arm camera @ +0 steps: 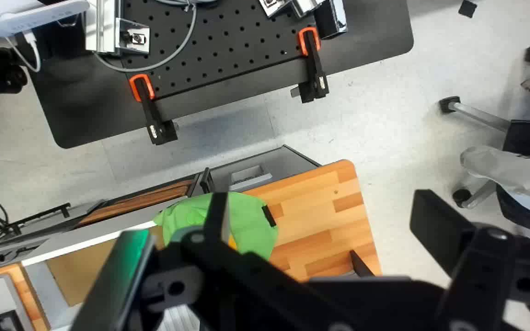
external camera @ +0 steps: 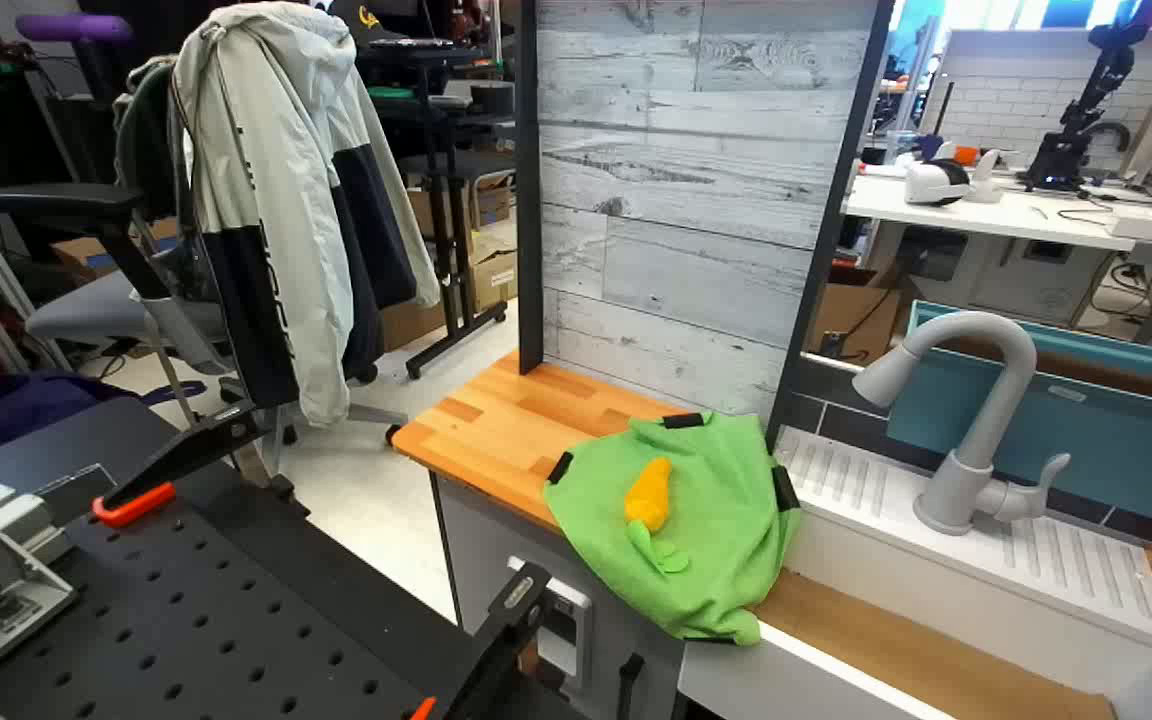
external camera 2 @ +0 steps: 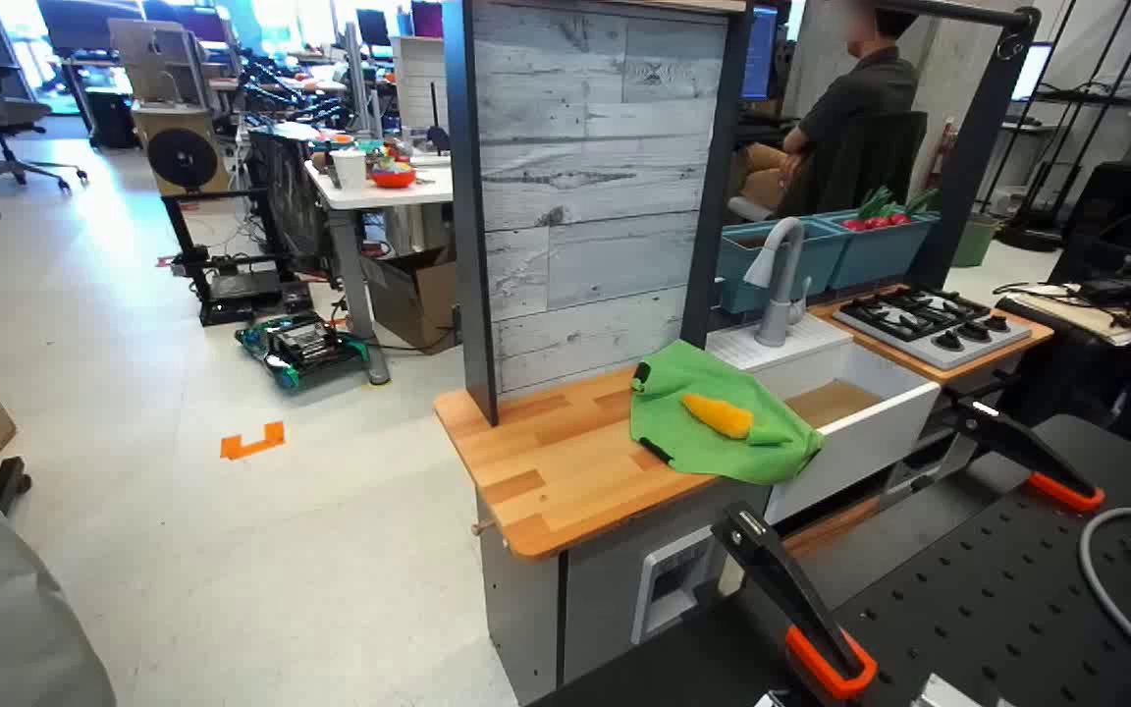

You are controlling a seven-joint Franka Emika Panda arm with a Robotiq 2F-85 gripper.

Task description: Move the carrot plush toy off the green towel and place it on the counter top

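The carrot toy (external camera: 648, 496) lies on the green towel (external camera: 724, 500) at the edge of the surface (external camera: 526, 415) by the sink (external camera: 936, 592), and the empty jaws hang wide apart, so I think reaching is the job now, then going down to pinch it.

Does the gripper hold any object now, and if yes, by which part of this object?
Nothing is held: the gripper is open, and the carrot plush toy lies on the green towel.
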